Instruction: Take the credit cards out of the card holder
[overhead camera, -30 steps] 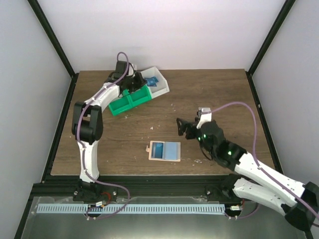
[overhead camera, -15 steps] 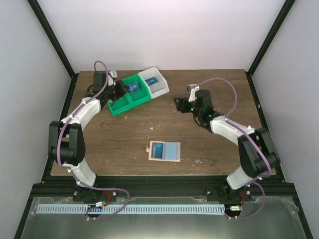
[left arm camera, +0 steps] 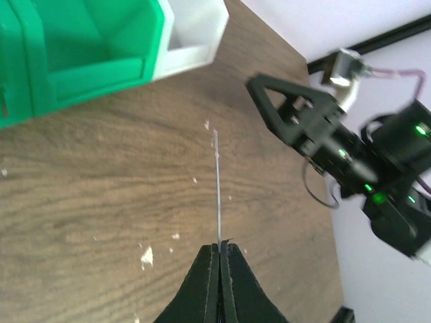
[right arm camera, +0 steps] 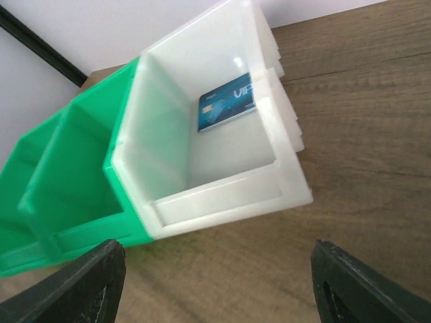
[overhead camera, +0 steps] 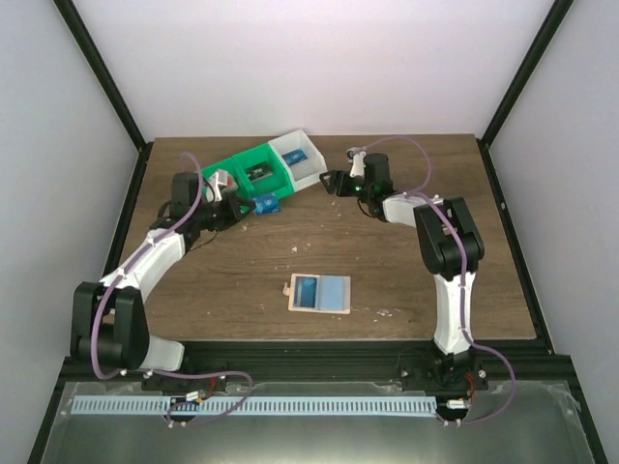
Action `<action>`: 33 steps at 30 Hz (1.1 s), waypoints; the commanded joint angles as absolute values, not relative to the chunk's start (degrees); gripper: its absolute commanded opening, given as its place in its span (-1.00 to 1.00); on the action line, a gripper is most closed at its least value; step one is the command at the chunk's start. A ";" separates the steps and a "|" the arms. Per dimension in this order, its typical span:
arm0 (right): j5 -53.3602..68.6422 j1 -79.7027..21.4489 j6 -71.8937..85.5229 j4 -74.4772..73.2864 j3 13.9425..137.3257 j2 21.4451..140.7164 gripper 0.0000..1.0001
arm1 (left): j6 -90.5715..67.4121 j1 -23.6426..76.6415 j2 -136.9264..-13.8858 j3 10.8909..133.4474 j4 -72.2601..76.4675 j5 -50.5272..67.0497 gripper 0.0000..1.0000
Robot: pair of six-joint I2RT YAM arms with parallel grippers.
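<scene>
The tan card holder (overhead camera: 296,302) lies flat on the table's near middle, with a light blue credit card (overhead camera: 332,290) in it. My left gripper (overhead camera: 248,206) (left arm camera: 219,247) is shut on a darker blue card (overhead camera: 267,204), which shows edge-on as a thin line (left arm camera: 217,188) in the left wrist view. It hangs just in front of the green bin (overhead camera: 253,174). My right gripper (overhead camera: 334,182) (right arm camera: 215,282) stands open beside the white bin (overhead camera: 311,172), nothing between its fingers (right arm camera: 87,282). Another blue card (right arm camera: 225,104) lies inside that white bin.
The green bin (right arm camera: 67,175) and the white bin (right arm camera: 222,195) stand joined at the table's far left. A small dark item (overhead camera: 256,171) sits in the green one. Pale crumbs (left arm camera: 146,255) dot the wood. Black frame posts border the table.
My left gripper has drawn back from over the green bin toward the near side, carrying the blue card. My right arm has swung left and away to the white bin.
</scene>
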State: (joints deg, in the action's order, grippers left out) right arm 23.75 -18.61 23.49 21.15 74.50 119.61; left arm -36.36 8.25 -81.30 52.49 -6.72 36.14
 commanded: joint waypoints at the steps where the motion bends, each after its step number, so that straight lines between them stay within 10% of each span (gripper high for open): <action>1: 21.21 -18.51 24.42 23.08 81.43 124.61 0.55 | -36.83 8.93 -75.66 48.85 -3.88 41.61 -1.00; 33: 29.03 -19.74 23.11 16.61 92.18 135.52 -0.57 | -33.43 10.17 -59.12 48.74 -17.78 37.10 -1.00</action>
State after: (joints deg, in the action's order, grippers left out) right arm 28.91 -18.46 25.10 19.22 93.60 137.95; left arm -34.46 9.80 -60.64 47.31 -16.10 38.37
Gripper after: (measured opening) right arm 0.229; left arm 0.019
